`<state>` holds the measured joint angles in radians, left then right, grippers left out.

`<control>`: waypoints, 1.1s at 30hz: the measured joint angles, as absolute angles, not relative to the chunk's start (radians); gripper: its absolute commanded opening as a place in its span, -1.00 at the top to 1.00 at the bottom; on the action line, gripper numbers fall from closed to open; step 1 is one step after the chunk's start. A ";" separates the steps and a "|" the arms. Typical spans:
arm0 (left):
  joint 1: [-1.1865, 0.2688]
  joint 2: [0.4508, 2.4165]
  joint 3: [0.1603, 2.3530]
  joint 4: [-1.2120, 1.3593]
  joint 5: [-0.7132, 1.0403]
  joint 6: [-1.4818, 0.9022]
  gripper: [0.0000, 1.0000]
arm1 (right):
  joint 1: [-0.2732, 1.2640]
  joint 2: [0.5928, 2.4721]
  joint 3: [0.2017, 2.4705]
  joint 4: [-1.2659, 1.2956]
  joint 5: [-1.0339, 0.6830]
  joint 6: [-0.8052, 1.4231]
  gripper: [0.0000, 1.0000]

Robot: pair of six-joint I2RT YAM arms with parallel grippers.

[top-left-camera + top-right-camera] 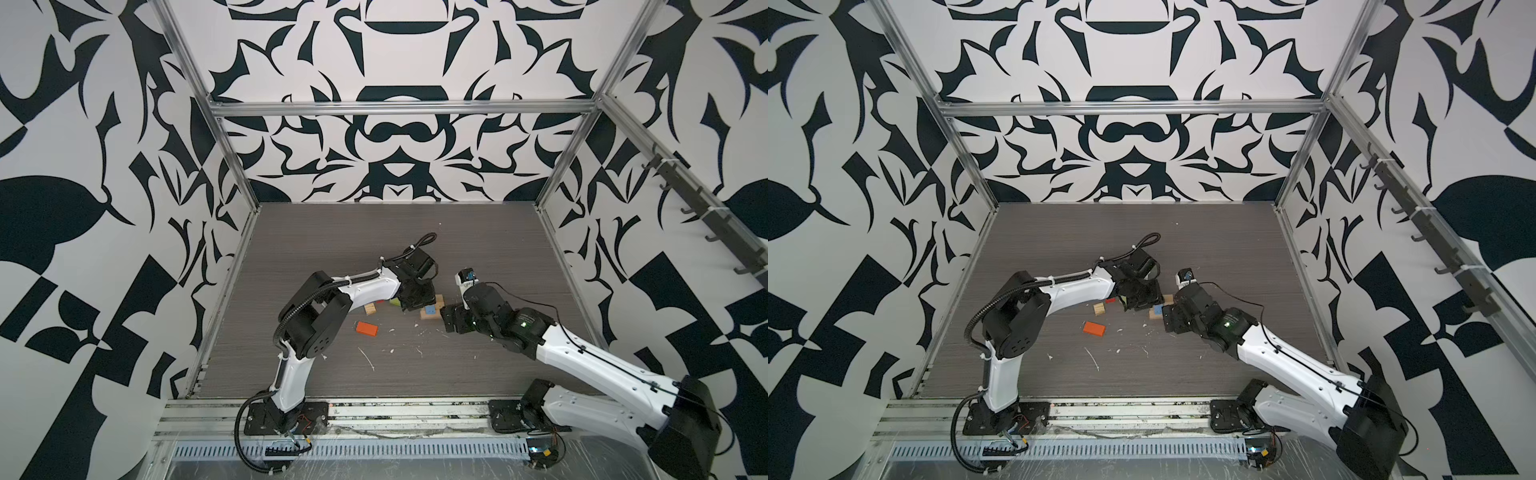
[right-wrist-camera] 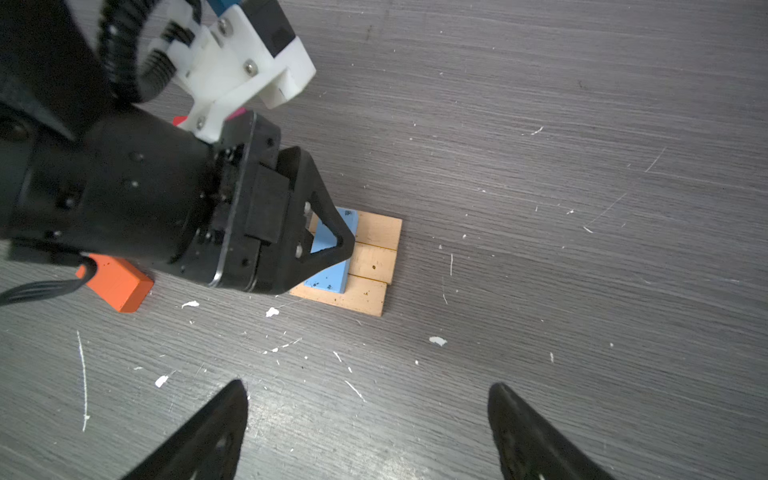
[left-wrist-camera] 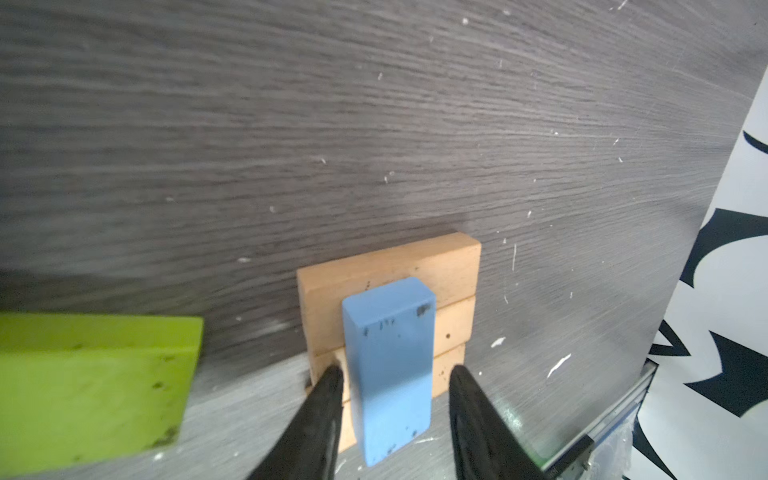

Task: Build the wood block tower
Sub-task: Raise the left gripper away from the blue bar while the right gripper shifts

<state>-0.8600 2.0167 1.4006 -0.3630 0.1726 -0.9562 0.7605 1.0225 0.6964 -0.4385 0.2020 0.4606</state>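
- The orange block (image 1: 366, 328) lies flat on the grey table (image 1: 316, 249), to the left of all the other pieces.
- The small tan cube (image 1: 370, 308) sits a little behind the orange block and does not touch it.
- The lime block (image 3: 95, 382) lies flat on the table, near the tan planks but apart from them.
- The left gripper (image 3: 392, 374) is low over the planks. Its fingers are apart, one on each side of the blue block, and one finger shows a clear gap to the block.
- Three tan planks (image 3: 453, 266) lie side by side on the table, touching each other. The blue block (image 2: 328, 276) lies flat on top, across them.
- The right gripper (image 2: 368, 411) hangs just to the right of the planks, above the bare table. Its fingers are wide apart and nothing is between them.
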 measured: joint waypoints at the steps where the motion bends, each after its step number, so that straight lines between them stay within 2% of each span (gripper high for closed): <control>1: -0.860 2.015 1.401 -0.361 0.173 -0.953 0.09 | 0.760 1.026 0.696 -0.437 0.202 0.461 -0.87; 16: -0.852 1.928 1.449 -0.356 0.178 -0.906 0.07 | 0.760 1.045 0.721 -0.456 0.174 0.440 -0.85; 25: -0.788 1.826 1.451 -0.416 0.158 -0.873 0.05 | 0.760 1.141 0.804 -0.465 0.141 0.348 -0.80; 33: -0.690 1.671 1.343 -0.462 0.133 -0.842 -0.08 | 0.760 1.293 0.916 -0.466 0.077 0.253 -0.74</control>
<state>-0.6903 1.6711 1.3430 -0.4622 0.1329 -0.8417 0.7605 1.2930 0.9161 -0.4664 0.0769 0.2531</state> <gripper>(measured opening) 0.527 0.879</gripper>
